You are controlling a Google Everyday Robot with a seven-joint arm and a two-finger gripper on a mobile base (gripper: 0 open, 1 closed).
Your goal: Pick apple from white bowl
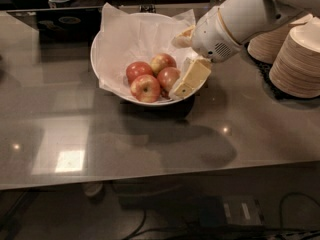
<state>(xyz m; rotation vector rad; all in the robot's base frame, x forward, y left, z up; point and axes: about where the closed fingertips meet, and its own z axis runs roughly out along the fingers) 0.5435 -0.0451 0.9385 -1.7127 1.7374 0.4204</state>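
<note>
Just gripper (179,66) beside round red apple (167,78)

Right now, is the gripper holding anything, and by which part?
Nothing is held. The gripper hangs open over the right side of the white bowl, its lower finger close beside the right-hand apple, not closed on it.

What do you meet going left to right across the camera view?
white bowl → apples → gripper, open at the bowl's right rim → paper plates
</note>
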